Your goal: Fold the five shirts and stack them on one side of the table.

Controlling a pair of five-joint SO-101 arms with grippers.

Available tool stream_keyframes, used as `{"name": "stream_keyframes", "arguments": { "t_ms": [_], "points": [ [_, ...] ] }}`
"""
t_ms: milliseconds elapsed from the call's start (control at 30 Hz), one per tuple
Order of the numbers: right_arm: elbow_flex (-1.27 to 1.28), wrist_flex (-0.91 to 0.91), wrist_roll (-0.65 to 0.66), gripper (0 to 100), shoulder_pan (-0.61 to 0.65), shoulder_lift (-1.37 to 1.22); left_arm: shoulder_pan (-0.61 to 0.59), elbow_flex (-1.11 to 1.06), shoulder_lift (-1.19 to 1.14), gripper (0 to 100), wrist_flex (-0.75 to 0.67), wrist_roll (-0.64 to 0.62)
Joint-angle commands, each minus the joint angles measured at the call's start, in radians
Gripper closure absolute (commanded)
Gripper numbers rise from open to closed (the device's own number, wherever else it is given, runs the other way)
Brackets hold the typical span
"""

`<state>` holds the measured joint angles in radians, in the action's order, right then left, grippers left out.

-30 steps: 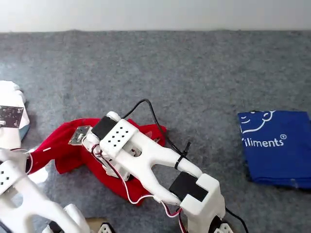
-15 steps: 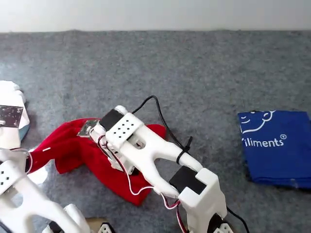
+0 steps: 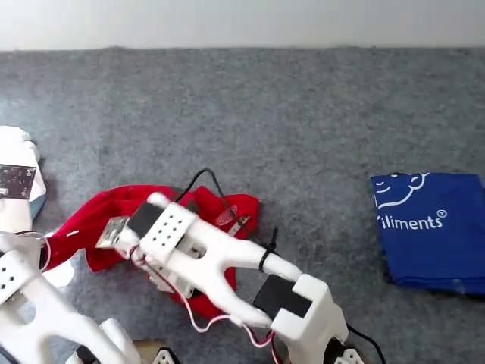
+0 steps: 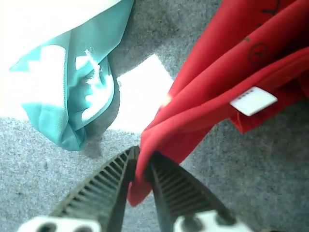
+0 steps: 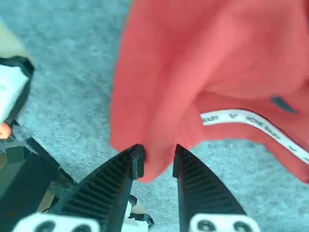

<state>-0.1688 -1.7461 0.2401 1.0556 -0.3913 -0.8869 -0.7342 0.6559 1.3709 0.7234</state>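
Shirt [image 4: 217, 72], red, between left fingers [image 4: 104, 188], right fingers [image 5: 113, 179]

In the high view my right arm [image 3: 220, 258] covers the middle of the red shirt [image 3: 91, 224]. The blue folded shirt [image 3: 428, 227] is cut by the right edge, my left arm [image 3: 30, 303] by the lower left corner.

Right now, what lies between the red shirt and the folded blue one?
Nothing: bare grey mat between red shirt and blue shirt, seen in the high view.
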Motion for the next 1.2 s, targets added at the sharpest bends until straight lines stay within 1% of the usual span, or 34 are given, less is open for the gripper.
{"name": "stream_keyframes", "arguments": {
  "t_ms": [0, 233, 367, 500, 733, 867, 1000, 1167],
  "points": [
    [-0.008, -0.028, -0.012, 88.7, -0.062, 0.013, 0.002, 0.004, 0.017, 99, -0.009, 0.006],
    [-0.121, -0.05, -0.011, 88.7, -0.088, 0.038, 0.002, 0.004, 0.017, 99, -0.009, 0.006],
    [-0.117, -0.048, -0.008, 88.7, -0.127, 0.041, 0.002, 0.004, 0.017, 99, -0.011, 0.006],
    [-0.095, -0.048, -0.014, 88.7, -0.157, -0.01, 0.014, 0.004, 0.015, 99, -0.011, 0.006],
    [-0.091, -0.048, -0.066, 88.7, -0.096, -0.053, 0.112, -0.036, 0.02, 99, -0.011, 0.006],
    [-0.084, -0.051, -0.064, 88.7, -0.079, -0.058, 0.112, -0.039, 0.017, 99, -0.035, 0.006],
    [-0.083, -0.051, -0.063, 88.3, -0.041, 0.019, 0.11, -0.039, 0.017, 99, -0.055, 0.006],
    [0.0, -0.053, -0.064, 80.6, -0.041, 0.079, 0.11, -0.039, 0.015, 99, -0.083, 0.006]
  ]
}}
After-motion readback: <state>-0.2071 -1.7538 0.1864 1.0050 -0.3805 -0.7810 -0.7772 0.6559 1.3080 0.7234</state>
